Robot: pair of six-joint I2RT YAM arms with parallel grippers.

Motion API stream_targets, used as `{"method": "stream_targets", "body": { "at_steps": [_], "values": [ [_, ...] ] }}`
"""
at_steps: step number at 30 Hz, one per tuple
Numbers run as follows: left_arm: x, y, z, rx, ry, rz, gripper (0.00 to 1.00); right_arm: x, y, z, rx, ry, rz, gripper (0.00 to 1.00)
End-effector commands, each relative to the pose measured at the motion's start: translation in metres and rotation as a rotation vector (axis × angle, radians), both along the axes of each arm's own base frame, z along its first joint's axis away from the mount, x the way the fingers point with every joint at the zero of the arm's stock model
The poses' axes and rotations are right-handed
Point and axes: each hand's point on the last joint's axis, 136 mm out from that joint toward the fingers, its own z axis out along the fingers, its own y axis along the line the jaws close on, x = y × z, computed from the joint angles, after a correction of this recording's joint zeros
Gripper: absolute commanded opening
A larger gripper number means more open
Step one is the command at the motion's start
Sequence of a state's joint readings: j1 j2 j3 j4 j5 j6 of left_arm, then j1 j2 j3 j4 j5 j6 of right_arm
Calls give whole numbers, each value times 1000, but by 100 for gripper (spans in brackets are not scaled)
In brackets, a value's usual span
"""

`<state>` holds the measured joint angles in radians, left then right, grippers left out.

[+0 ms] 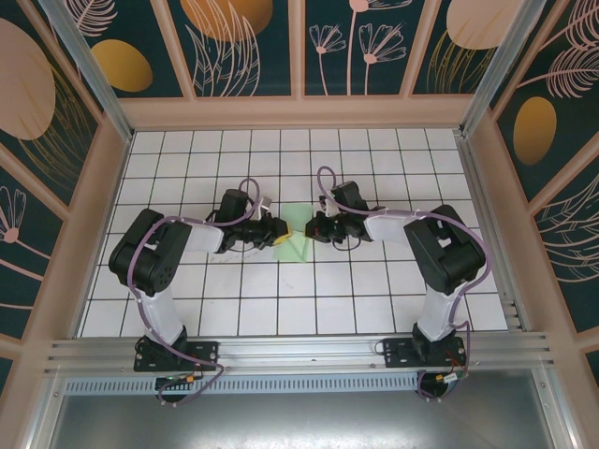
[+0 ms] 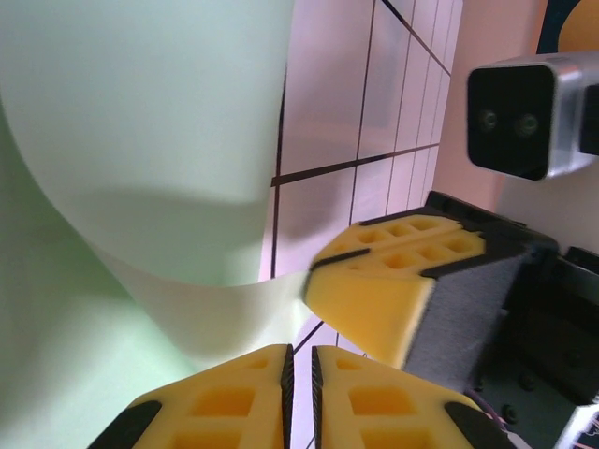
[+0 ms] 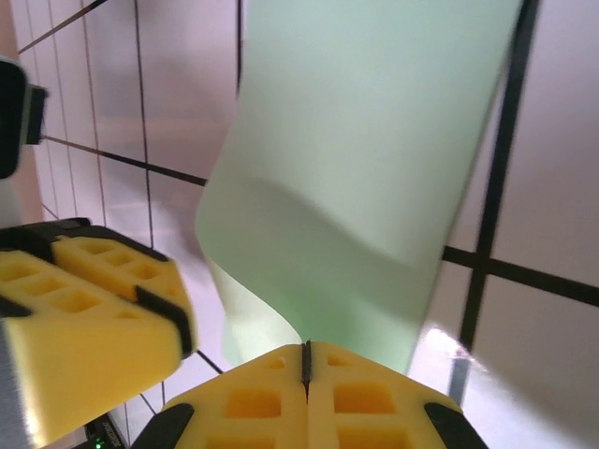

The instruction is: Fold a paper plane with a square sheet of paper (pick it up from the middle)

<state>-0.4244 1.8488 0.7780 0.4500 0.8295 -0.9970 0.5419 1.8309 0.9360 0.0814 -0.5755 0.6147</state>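
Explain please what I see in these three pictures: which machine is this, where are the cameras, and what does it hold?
These are two robot arms bolted at the near edge of a white tiled table. One picture looks down from above; the other two come from cameras on each wrist. Between the arms is a thin pale mint-green sheet of paper, curved and lifted. The left claw and the right claw, both with yellow fingers, are close to it, but only the right one is shut on an edge of it.

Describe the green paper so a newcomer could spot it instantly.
Look at the middle of the white gridded table, in the gap where the two arms meet. The pale mint-green sheet of paper sits there, pinched by the right gripper. Nothing else there is green, thin and curled.
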Motion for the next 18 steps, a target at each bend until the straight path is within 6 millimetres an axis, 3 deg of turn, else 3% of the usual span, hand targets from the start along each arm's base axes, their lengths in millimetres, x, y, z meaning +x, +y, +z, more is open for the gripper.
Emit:
{"method": "stream_targets", "body": {
  "at_steps": [1, 18],
  "values": [
    [0, -8, 5, 18, -24, -35, 17, 8, -9, -9, -39, -6, -4, 2],
    [0, -21, -6, 82, -20, -64, 15, 16, -5, -10, -33, -33, 38, 1]
  ]
}}
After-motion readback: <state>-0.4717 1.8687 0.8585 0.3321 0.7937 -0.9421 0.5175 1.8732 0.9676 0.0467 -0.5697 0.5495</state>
